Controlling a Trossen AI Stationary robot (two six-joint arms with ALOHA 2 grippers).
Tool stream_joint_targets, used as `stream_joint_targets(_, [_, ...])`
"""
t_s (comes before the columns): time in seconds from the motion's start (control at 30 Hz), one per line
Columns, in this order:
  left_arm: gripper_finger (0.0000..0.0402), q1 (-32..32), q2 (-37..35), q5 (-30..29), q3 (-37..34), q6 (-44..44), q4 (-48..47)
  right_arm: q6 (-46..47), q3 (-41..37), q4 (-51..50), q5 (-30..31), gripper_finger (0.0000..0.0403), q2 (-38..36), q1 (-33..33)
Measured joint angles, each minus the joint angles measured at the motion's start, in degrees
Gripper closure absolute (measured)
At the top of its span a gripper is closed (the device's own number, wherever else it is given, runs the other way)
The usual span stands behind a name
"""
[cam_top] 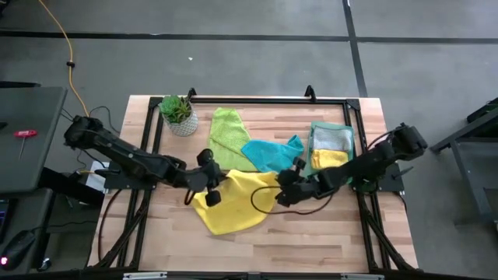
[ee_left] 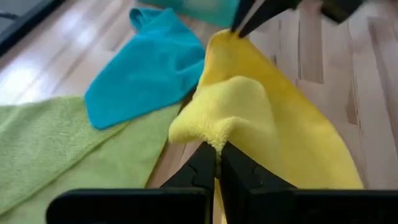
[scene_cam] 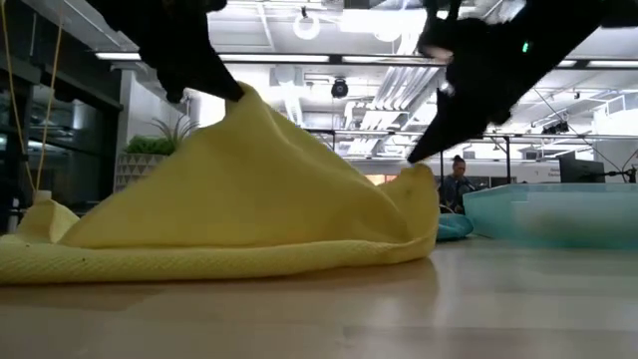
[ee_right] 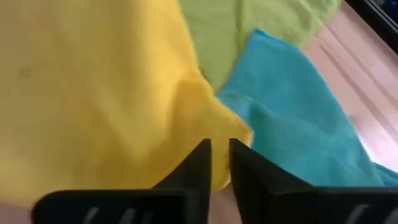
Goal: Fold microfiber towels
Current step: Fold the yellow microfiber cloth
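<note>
Tabletop [cam_top: 327, 233]: light wood planks with a dark frame along its far and side edges.

Yellow towel [cam_top: 233, 202]: lies near the middle of the tabletop, toward the near side, spread but rumpled. Two of its far edges are lifted off the wood, so that in the low view it forms a tent with two peaks, the rest trailing flat on the surface.

Lime green towel [cam_top: 227, 136]: lies flat, far of the yellow one and left of centre, its near edge stopping just short of the yellow towel.

Teal towel [cam_top: 271, 152]: lies crumpled to the right of the lime green one, overlapping it.

Green tray [cam_top: 354, 134]: stands at the right far side, holding a folded grey towel [cam_top: 331, 138] on its far side and a folded yellow towel [cam_top: 330, 159] on its near side.

Potted plant [cam_top: 178, 113]: stands at the far left corner.

Left pincer [cam_top: 204, 180]: at the left raised edge of the yellow towel, fingers [ee_left: 200, 173] pressed narrow on a fold of the cloth.

Right pincer [cam_top: 286, 185]: at the right raised edge, fingers [ee_right: 198, 163] narrow, nipping the yellow cloth's corner.

A person shows far off in the room behind.
</note>
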Motion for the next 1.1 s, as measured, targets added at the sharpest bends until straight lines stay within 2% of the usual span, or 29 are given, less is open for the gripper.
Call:
stream_joint_targets(0.23, [0.0400, -2.6, 0.8, -5.4, -0.1, -1.4, -0.1, -2.2, 0.0, 0.3, 0.0, 0.0270, 1.0, -1.7])
stream_joint_targets(0.37, [0.0400, -3.8, 1.7, -8.7, 0.0, -1.6, 0.2, -1.9, 0.0, -1.5, -3.2, 0.0244, 1.0, -1.3])
stream_joint_targets(0.53, [0.0400, -4.1, 2.2, -9.6, 0.0, -1.5, 0.3, 1.6, 0.0, -3.9, -1.7, 0.0242, 1.4, -1.6])
stream_joint_targets(0.93, [0.0400, -4.1, 2.2, -9.6, 0.0, -1.1, 0.7, 1.5, 0.0, -4.0, 2.0, 0.0249, 4.5, -4.8])
stream_joint_targets(1.1, [0.0400, -4.1, 2.2, -9.6, 0.0, -1.1, 0.7, 1.5, 0.0, -4.2, 7.4, 0.0249, 4.2, -4.8])
